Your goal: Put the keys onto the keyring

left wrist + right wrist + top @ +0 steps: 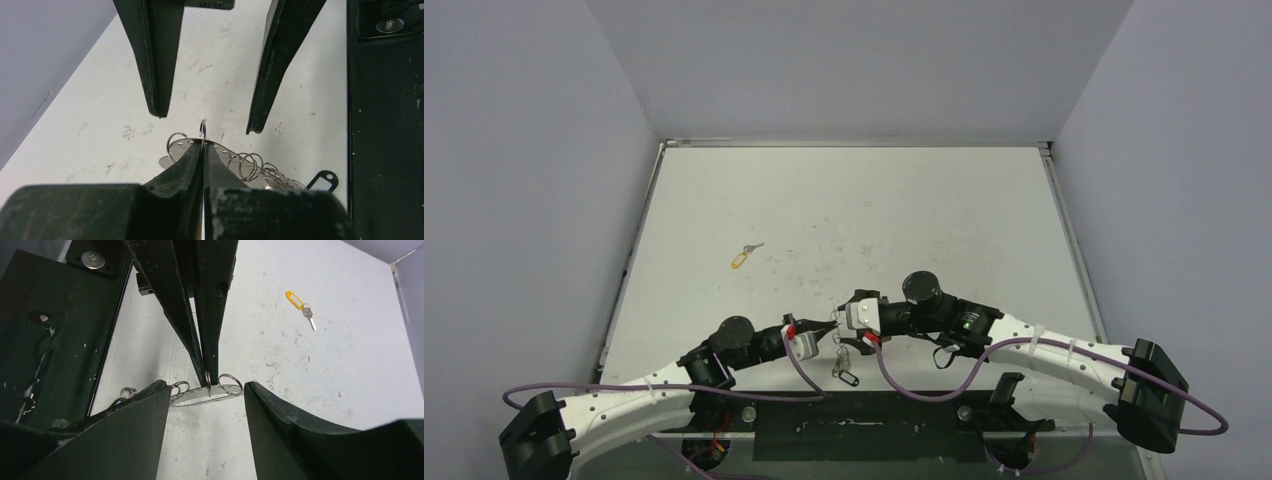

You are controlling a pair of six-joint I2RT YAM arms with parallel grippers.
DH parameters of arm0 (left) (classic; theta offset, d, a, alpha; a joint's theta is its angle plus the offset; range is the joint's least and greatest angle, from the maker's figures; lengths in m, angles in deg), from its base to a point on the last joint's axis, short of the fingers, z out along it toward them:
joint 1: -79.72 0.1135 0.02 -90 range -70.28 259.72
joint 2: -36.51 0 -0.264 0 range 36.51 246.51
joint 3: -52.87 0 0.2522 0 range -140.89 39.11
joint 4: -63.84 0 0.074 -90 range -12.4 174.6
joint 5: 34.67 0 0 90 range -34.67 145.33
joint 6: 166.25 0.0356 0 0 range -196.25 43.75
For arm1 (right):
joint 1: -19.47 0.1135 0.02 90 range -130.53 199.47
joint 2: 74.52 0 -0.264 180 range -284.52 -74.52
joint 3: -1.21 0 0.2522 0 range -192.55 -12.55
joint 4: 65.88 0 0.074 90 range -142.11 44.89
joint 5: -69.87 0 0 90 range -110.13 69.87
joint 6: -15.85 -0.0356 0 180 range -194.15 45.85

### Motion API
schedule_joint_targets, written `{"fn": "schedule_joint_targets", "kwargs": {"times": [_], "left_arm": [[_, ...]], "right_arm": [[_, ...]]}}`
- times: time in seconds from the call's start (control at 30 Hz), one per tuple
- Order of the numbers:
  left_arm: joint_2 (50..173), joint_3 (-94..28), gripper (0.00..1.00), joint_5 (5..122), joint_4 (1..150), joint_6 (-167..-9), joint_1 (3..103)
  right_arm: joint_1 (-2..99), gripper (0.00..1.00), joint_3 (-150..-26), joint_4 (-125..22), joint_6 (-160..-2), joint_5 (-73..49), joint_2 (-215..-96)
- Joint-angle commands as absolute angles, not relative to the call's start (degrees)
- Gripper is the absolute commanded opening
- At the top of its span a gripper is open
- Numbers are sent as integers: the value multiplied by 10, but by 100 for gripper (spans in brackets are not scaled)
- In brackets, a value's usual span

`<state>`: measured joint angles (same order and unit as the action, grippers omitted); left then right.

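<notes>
The keyring, a flat silver plate with small rings and a short chain, hangs just above the table. My left gripper is shut on one small ring at the plate's edge. My right gripper is open, and its fingers straddle the keyring without touching it. A black key tag dangles from the chain's end. The key with the yellow tag lies alone on the table, further out and to the left in the top view.
The black base plate of the arms runs along the near edge, right behind the grippers. Grey walls close the table on the left, right and far sides. Purple cables loop from both arms over the near edge.
</notes>
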<state>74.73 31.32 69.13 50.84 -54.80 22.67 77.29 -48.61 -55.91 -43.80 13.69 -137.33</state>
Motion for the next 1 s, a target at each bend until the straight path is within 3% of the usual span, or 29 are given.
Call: {"fn": "schedule_joint_targets", "kwargs": {"times": [0.0, 0.07, 0.2, 0.53, 0.97], "left_arm": [[737, 284, 0, 687, 508, -537, 224], [734, 283, 0, 683, 518, -531, 224], [725, 278, 0, 681, 543, -520, 223], [672, 302, 0, 709, 574, -395, 217], [668, 321, 0, 690, 575, -246, 211]], "right_arm": [[776, 67, -464, -618, -444, 137, -1326], [776, 84, -454, -636, -451, 126, -1311], [771, 100, -450, -661, -469, 102, -1297], [698, 100, -492, -709, -658, 108, -1340], [669, 100, -459, -766, -700, 82, -1317]]}}
